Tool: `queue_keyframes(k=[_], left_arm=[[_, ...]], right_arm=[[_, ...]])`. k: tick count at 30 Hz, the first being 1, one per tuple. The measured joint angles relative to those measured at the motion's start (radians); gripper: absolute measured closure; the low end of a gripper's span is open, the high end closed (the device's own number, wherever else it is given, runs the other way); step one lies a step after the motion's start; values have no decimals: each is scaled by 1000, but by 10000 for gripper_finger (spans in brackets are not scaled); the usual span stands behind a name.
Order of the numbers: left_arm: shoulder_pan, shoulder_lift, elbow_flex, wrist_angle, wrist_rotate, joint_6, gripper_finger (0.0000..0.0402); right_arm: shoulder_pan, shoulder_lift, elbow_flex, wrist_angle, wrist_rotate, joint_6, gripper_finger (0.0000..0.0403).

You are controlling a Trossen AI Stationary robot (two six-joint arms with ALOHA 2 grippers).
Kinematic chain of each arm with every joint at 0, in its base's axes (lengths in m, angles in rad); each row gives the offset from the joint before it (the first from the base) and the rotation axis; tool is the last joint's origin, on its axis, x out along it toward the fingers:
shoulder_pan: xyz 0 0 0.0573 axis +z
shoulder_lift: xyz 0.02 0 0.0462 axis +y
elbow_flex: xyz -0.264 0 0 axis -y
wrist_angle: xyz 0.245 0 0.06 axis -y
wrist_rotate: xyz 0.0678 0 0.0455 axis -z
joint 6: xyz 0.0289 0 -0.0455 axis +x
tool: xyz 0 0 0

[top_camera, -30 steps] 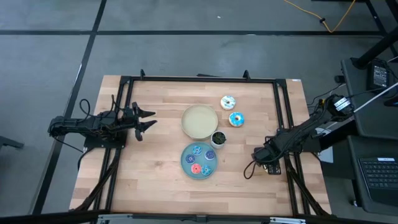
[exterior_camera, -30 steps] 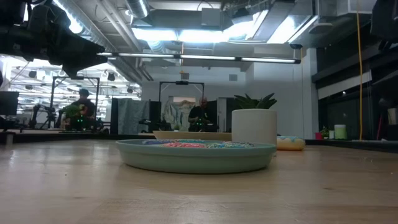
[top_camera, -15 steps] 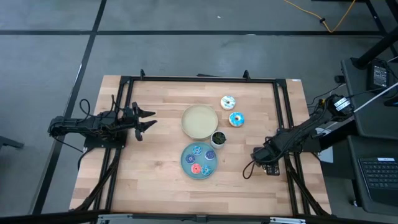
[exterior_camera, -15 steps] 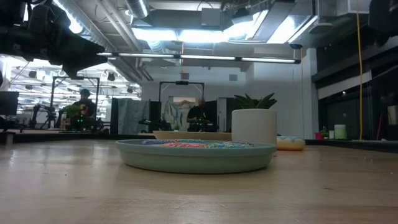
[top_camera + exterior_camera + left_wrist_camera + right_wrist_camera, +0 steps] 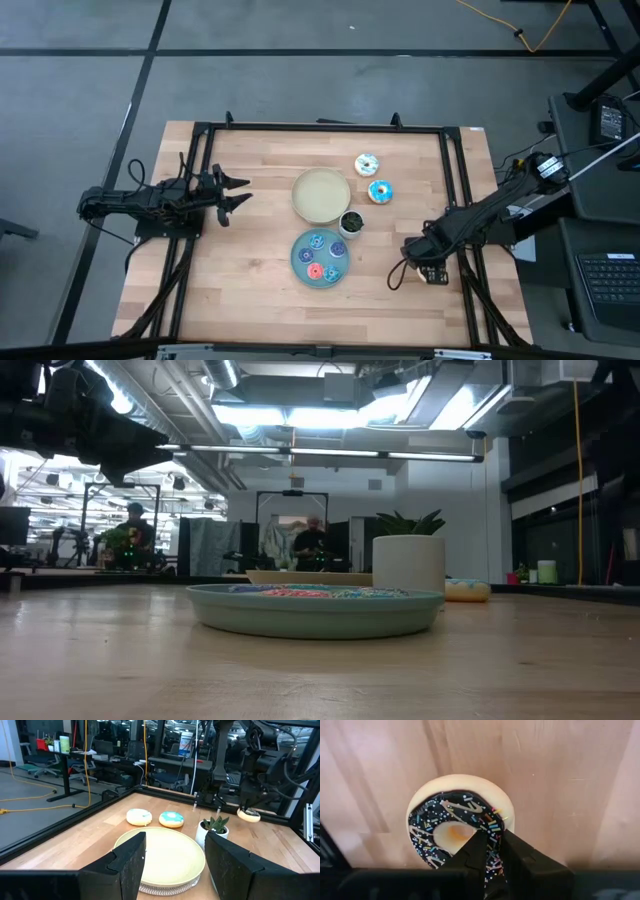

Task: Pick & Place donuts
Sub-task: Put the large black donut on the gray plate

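While gripped, dark donut (image 5: pixel 460 827) lies flat.

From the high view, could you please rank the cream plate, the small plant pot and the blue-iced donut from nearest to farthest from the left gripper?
Measured from the left gripper, at the table's left side:
1. Cream plate, at the table's centre.
2. Small plant pot, just beyond the plate's right edge.
3. Blue-iced donut, farther right, beside the white-iced one.
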Motion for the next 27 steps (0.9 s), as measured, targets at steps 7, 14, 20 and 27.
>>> queue_keyframes(k=[7, 14, 20, 27], left_arm=[[0, 0, 0, 0, 0, 0, 205], [0, 0, 0, 0, 0, 0, 205], [0, 0, 0, 0, 0, 0, 205], [0, 0, 0, 0, 0, 0, 205]], right_arm=[[0, 0, 93, -76, -22, 3, 351], [0, 0, 207, -133, -38, 34, 351], [0, 0, 294, -158, -41, 83, 351], [0, 0, 373, -164, -40, 136, 351]])
